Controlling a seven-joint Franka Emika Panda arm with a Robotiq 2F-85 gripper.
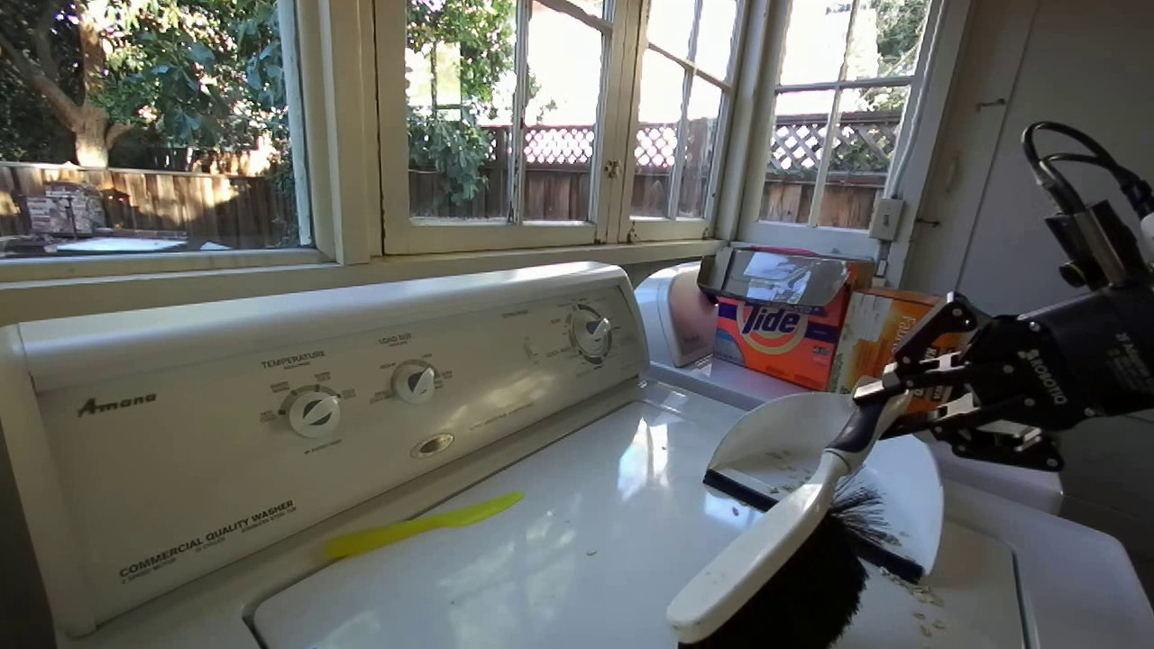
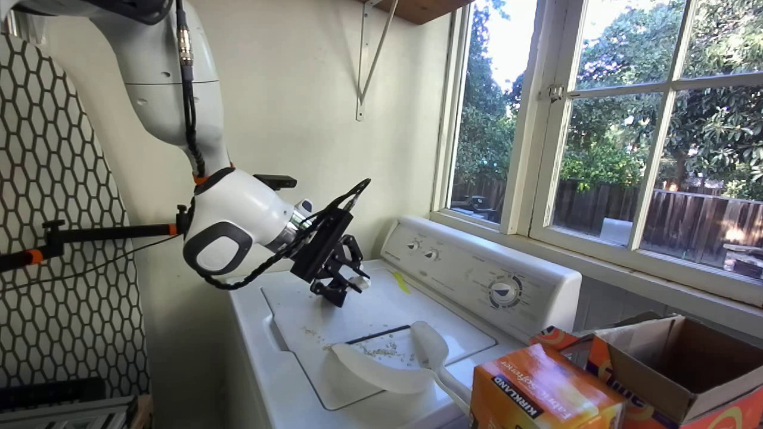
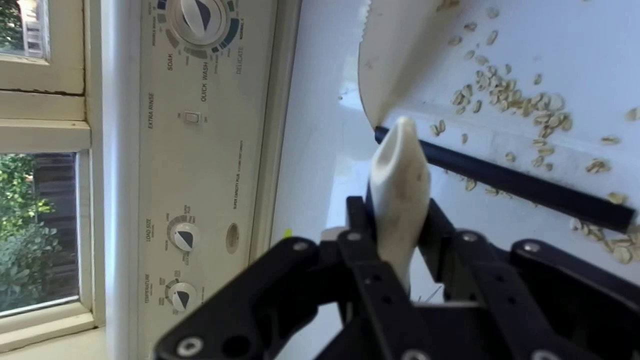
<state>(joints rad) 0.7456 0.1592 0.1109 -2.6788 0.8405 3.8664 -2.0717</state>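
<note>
Pinching the brush (image 1: 783, 532) between its fingers (image 3: 358, 215) by the handle (image 3: 401, 195), the natural hold, the gripper (image 3: 396, 220) should find it light and stiff; the shadowed bristles (image 1: 802, 586) are perhaps softer.

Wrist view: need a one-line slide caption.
Pincer gripping a white brush handle, with oat-like flakes in and around a dustpan and a washer control panel in view.

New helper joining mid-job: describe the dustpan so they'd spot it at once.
Start from the white washer beneath the windows. On its top, at the end near the orange boxes, lies the dustpan, with the brush in the gripper close by. Unlike that bristled brush, it is a wide white scoop with a straight black lip and pale flakes inside.
</note>
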